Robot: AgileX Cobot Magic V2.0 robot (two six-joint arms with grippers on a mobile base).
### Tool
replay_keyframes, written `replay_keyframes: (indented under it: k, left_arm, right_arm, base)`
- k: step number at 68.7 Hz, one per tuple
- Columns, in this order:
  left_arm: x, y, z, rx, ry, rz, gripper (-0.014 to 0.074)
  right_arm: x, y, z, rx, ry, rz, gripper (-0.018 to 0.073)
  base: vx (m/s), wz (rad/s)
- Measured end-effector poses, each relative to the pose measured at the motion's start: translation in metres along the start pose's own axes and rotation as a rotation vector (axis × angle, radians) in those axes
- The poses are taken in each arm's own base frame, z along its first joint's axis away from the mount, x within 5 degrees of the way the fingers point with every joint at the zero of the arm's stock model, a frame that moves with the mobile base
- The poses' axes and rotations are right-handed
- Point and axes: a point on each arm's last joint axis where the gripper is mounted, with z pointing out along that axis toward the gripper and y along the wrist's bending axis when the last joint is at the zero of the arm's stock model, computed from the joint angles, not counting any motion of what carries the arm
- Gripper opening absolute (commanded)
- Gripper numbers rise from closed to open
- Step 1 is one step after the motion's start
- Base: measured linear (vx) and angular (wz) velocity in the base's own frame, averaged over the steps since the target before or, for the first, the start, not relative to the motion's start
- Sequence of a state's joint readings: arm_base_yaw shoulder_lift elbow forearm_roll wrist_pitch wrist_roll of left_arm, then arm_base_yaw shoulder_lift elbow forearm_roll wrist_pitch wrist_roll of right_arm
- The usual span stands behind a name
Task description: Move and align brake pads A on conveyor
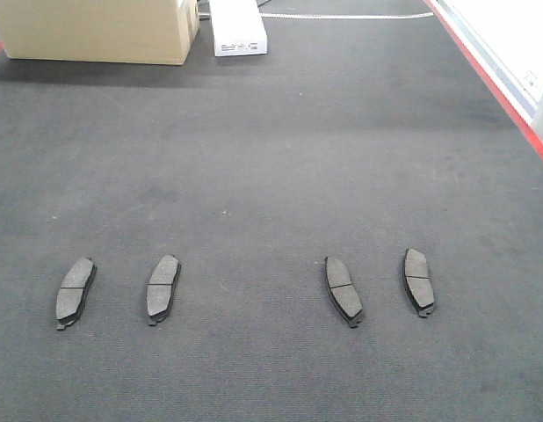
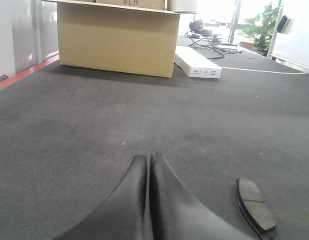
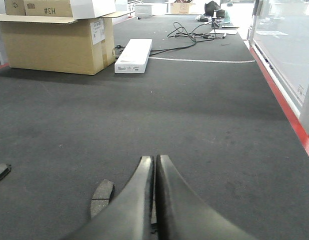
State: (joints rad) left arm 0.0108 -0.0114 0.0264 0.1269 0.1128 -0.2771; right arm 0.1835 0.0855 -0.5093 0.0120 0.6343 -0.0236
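From the front view we see all four brake pads A lying flat on the conveyor (image 1: 271, 158), in a rough row near us: the far-left pad (image 1: 76, 292), the second pad (image 1: 162, 287), then a wider gap, the third pad (image 1: 343, 290) and the far-right pad (image 1: 419, 280). The left pair lean one way, the right pair the other. At the far end stand a cardboard box (image 1: 100, 31) and a white carton (image 1: 238, 26), and the red edge strip (image 1: 495, 88) runs along the right side. Neither claw shows here

In the left wrist view we see the left claw (image 2: 148, 165) with its two dark fingers pressed together on nothing, well above the belt. Only one pad (image 2: 254, 205) shows, apart to the right of it

In the right wrist view the right claw (image 3: 155, 167) is likewise closed and empty. One pad (image 3: 102, 195) lies just left of its fingers, and the tip of another pad (image 3: 1, 171) shows at the left edge. Here and in the left wrist view we see cables (image 3: 194, 37) lying at the far end
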Motion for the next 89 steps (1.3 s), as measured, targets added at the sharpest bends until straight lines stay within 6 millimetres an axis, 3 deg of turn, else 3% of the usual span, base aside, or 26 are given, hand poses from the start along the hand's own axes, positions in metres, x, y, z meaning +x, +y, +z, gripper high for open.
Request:
replay_keyframes:
  k: [14,21,31,49,67,89]
  left_arm:
    - [0.0,0.0,0.0,0.0,0.0,0.0,-0.0006]
    - [0.0,0.0,0.0,-0.001,0.003,0.0,-0.0006]
    - [0.0,0.0,0.0,-0.001,0.004,0.0,-0.0006]
    - [0.0,0.0,0.0,-0.001,0.005,0.0,-0.0006]
    - [0.001,0.0,0.0,-0.002,0.006,0.0,-0.0006]
    - [0.001,0.0,0.0,-0.002,0.006,0.0,-0.0006]
  right_arm:
    - [0.002,-0.001,0.0,0.019,-0.011,-0.008,-0.001]
    - [0.012,-0.005,0.004,0.135,-0.084,-0.015,-0.001]
    - [0.043,-0.011,0.023,0.269,-0.177,-0.011,-0.001]
    - [0.109,-0.014,0.048,0.272,-0.137,0.006,-0.001]
    - [0.109,-0.007,0.05,0.145,-0.16,0.002,-0.001]
    - [0.109,-0.006,0.05,0.13,-0.16,0.002,-0.001]
  base:
    - [0.0,0.0]
    - [0.0,0.0]
    - [0.0,0.0]
    - [0.0,0.0]
    - [0.0,0.0]
    - [0.0,0.0]
